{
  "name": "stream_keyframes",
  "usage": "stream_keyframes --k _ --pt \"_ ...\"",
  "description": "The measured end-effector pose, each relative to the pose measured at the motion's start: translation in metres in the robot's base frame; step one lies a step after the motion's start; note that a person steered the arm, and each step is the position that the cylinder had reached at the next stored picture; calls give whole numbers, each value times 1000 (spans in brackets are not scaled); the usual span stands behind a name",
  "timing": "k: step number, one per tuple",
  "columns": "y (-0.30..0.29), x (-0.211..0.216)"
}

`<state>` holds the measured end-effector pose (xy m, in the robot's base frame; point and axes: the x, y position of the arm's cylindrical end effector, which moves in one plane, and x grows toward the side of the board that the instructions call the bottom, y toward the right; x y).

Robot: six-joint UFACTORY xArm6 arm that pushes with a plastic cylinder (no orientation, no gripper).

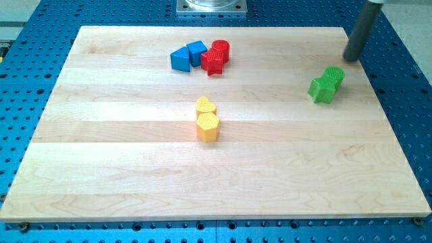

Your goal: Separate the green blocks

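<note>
Item: rod tip [352, 58]. There is no pincer on this arm, so nothing opens, closes or holds anything; you have only a dark rod, and its lower end rests on the board near the far right corner. It stands just beyond and to the right of the green pair, apart from both.

Item: green star block [322, 88] and green block [334, 75] of ridged, unclear shape. They touch, the star nearer and to the left, the other farther and to the right. These are the task's things, still joined, on the right side of the wooden board [135, 182].

Item: blue blocks [187, 55], two, far centre-left, touching the red blocks [217, 57], two, on their right. Well apart from the greens.

Item: yellow blocks [207, 120], two, stacked front to back at board centre, touching.

Judgement: your tip's place beside the farther green block suits a push from the far side. You would likely need to drive into the seam between the two, or shove one alone. A push along their shared line would move both together.
</note>
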<state>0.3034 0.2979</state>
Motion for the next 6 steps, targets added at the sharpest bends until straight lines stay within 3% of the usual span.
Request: stream_keyframes --k 1,2,4,5,6 --pt "-11 48" --pt "-48 65" --pt "-213 116" --pt "-128 92" --pt "-118 122"
